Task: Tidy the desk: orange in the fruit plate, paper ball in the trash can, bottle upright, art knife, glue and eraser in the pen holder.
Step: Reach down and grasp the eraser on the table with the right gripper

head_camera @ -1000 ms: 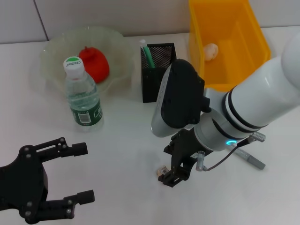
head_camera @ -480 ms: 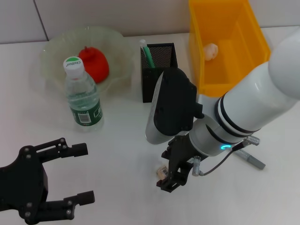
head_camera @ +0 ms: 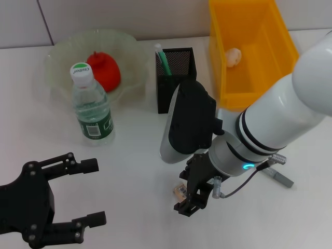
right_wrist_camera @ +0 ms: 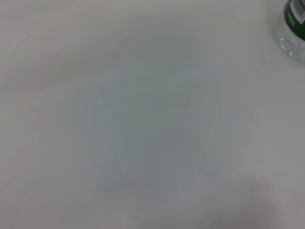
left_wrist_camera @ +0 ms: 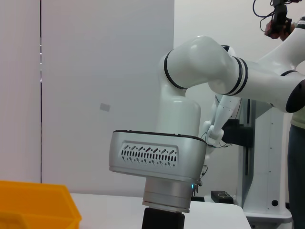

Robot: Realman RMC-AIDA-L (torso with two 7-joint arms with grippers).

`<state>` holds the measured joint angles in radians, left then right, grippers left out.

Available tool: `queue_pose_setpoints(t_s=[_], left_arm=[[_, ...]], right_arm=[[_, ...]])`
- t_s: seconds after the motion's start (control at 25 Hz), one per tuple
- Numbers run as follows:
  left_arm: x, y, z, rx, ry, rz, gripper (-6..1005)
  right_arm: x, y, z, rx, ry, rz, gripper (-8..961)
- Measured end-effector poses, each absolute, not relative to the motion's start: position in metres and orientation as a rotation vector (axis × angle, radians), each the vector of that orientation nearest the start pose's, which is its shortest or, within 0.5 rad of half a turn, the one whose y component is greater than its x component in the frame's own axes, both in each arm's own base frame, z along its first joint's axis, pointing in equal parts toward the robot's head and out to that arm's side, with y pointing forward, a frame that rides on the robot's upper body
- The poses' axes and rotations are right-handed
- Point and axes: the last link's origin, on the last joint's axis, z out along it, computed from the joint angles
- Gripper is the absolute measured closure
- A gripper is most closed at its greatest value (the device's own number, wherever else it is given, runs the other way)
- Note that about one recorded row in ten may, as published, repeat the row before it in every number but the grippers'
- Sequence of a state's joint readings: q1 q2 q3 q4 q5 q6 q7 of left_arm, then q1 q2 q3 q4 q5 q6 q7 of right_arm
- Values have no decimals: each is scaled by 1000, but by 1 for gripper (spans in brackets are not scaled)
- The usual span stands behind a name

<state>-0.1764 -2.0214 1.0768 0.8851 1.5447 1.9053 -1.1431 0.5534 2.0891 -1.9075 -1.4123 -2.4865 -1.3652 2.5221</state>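
A small pale eraser (head_camera: 179, 191) lies on the white table. My right gripper (head_camera: 190, 196) hangs low right beside it, on its right, touching or nearly so. A grey art knife (head_camera: 276, 175) lies right of that arm, partly hidden by it. The black mesh pen holder (head_camera: 176, 83) holds a green-capped glue stick (head_camera: 163, 58). The reddish orange (head_camera: 104, 70) sits in the clear fruit plate (head_camera: 59, 59). The bottle (head_camera: 92, 106) stands upright; its base also shows in the right wrist view (right_wrist_camera: 293, 28). The paper ball (head_camera: 234, 55) lies in the yellow trash bin (head_camera: 282, 44). My left gripper (head_camera: 92, 193) is open and empty at the front left.
The right arm's white forearm (head_camera: 270, 119) reaches across the table's right half in front of the yellow bin. The left wrist view shows that arm's wrist housing (left_wrist_camera: 157, 155) and a corner of the bin (left_wrist_camera: 33, 205).
My right gripper has shifted a little toward the table's front and left, closing in on the eraser. The left arm has not moved.
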Motion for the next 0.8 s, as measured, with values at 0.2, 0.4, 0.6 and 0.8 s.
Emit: queue_pose_setpoints(t_s=[0.2,0.4,0.6,0.8], left_arm=[[-259,226,32,-2841,-109,-1058,198],[-258,227,33,-2843,-106,-1058,198],[-257,227,32,-2848,-102,-1061,198],[-257,227,32,-2846,-97,-1062,198]], right_arm=[[138,297,-93,-2895,368,-596,246],[131,299,-92,-2889,380,-623,249],[121,300,-87,-2883,398,-696,250],[111,303,-80,-2839,390,-791,250]])
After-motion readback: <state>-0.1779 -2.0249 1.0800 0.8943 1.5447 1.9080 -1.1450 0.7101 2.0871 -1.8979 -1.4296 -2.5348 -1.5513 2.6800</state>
